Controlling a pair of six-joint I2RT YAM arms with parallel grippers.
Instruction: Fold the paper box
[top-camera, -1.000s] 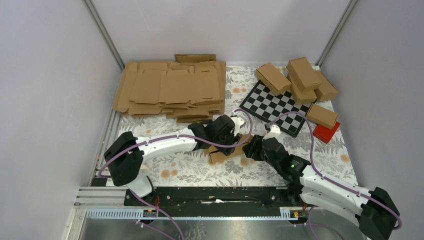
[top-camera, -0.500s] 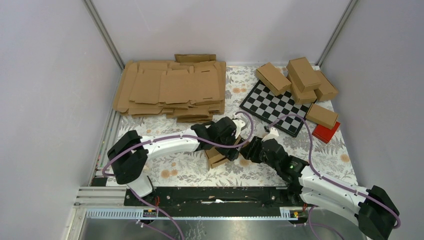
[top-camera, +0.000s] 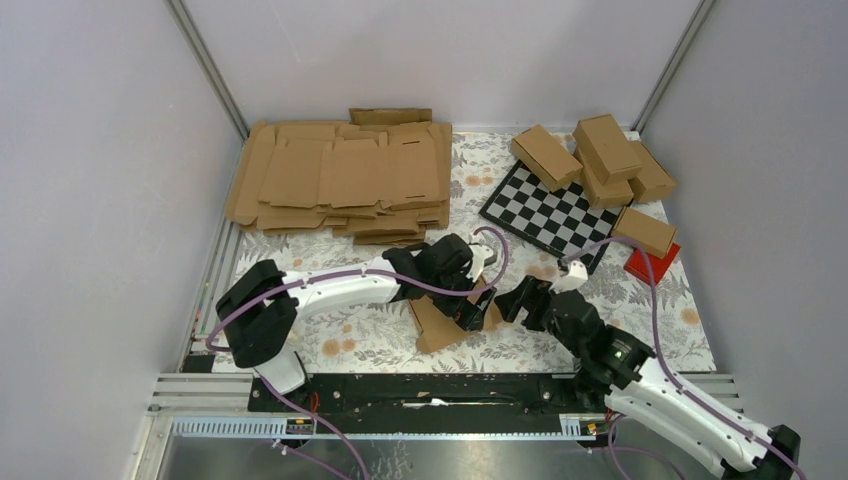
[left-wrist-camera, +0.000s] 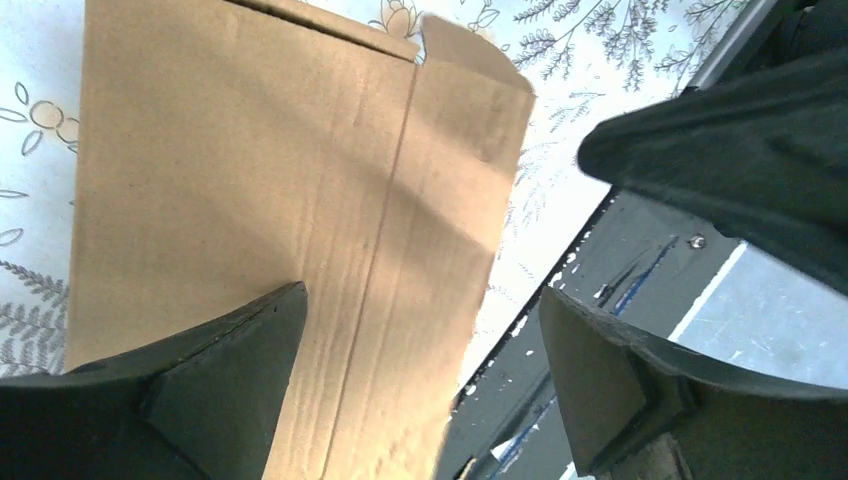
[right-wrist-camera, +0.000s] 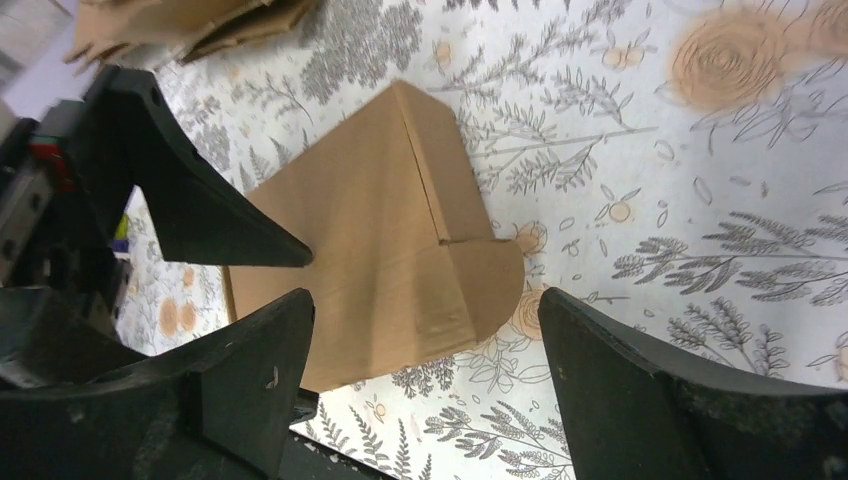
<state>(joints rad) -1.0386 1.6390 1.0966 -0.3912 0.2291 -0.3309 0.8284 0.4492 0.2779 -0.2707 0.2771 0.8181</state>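
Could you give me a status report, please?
Left gripper open over the paper box. Right gripper open, facing it. Box on the table, ungripped. Spare sheets stacked well behind.

Plain pale-grey walls (top-camera: 440, 50) and aluminium corner posts (top-camera: 205, 65) enclose a floral-patterned tablecloth (top-camera: 370, 345).

Both arms stretch low toward the lower centre of the top view. The left gripper (top-camera: 472, 310) and the right gripper (top-camera: 518, 300) nearly meet there, each with its jaws spread wide.
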